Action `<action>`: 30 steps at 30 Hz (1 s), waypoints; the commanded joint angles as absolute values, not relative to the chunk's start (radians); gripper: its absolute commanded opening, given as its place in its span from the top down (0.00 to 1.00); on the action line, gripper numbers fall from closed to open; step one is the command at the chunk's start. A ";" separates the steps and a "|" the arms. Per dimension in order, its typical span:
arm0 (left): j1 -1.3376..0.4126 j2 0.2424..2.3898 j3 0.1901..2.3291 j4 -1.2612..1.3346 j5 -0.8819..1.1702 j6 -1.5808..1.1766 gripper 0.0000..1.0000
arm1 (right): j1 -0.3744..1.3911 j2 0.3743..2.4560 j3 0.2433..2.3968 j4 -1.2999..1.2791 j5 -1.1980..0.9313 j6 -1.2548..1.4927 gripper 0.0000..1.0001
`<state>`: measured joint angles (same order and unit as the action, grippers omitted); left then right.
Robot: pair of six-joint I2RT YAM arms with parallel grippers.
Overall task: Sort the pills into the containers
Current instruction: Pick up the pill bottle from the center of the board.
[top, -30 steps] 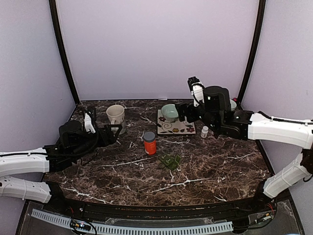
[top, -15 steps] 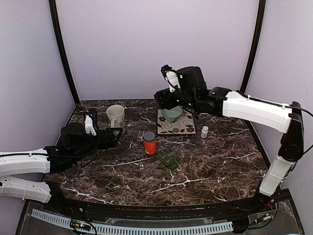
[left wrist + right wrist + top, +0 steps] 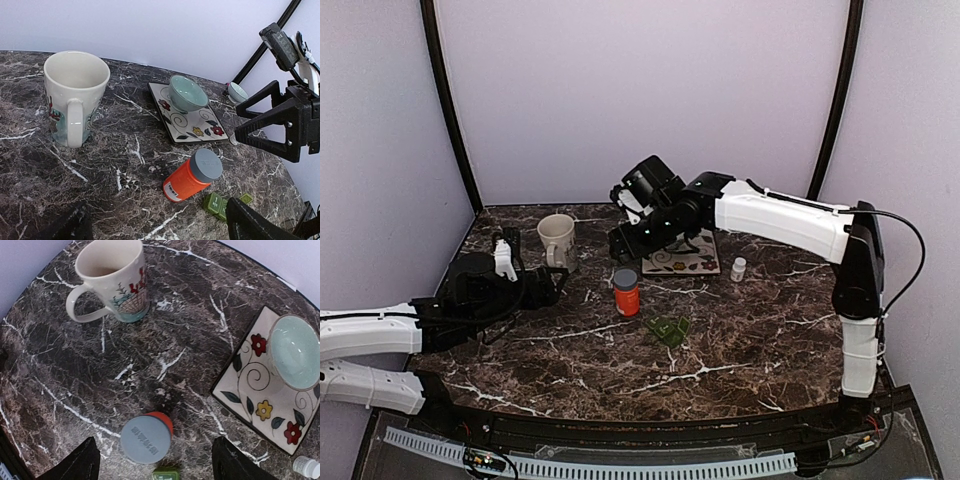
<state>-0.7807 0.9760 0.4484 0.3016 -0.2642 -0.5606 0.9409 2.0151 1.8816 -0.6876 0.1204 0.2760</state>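
Note:
An orange pill bottle (image 3: 626, 292) with a grey cap stands mid-table, also seen as the orange bottle (image 3: 192, 175) and from above as its cap (image 3: 146, 438). The dark green containers (image 3: 668, 328) lie just right of it and nearer; the same strip (image 3: 217, 204) (image 3: 166, 474) shows in both wrist views. No pills show. My right gripper (image 3: 628, 243) (image 3: 157, 461) hangs open above the bottle, holding nothing. My left gripper (image 3: 548, 283) (image 3: 160, 231) is open, low over the table left of the bottle, pointing at it.
A beige mug (image 3: 557, 238) (image 3: 75, 95) stands back left. A flowered tile (image 3: 682, 259) (image 3: 260, 390) carries a pale green bowl (image 3: 187, 92) (image 3: 295, 352). A small white bottle (image 3: 738, 268) stands right of the tile. Another bowl (image 3: 236, 91) sits far back right.
My right arm has swung from the back right, across the tile, to above the orange bottle. The left arm has hardly moved.

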 commanded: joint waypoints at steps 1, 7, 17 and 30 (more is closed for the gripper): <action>-0.773 0.966 0.453 0.262 -0.273 -0.553 0.05 | 0.976 2.069 1.981 -0.796 0.073 0.322 0.22; -0.774 0.980 0.470 0.235 -0.259 -0.545 0.05 | 0.986 2.120 2.014 -0.842 0.056 0.342 0.18; -0.773 0.989 0.470 0.239 -0.246 -0.537 0.05 | 0.986 2.193 2.064 -0.901 0.070 0.342 0.17; -0.773 0.983 0.462 0.249 -0.239 -0.528 0.05 | 0.966 2.268 2.136 -0.935 0.091 0.338 0.20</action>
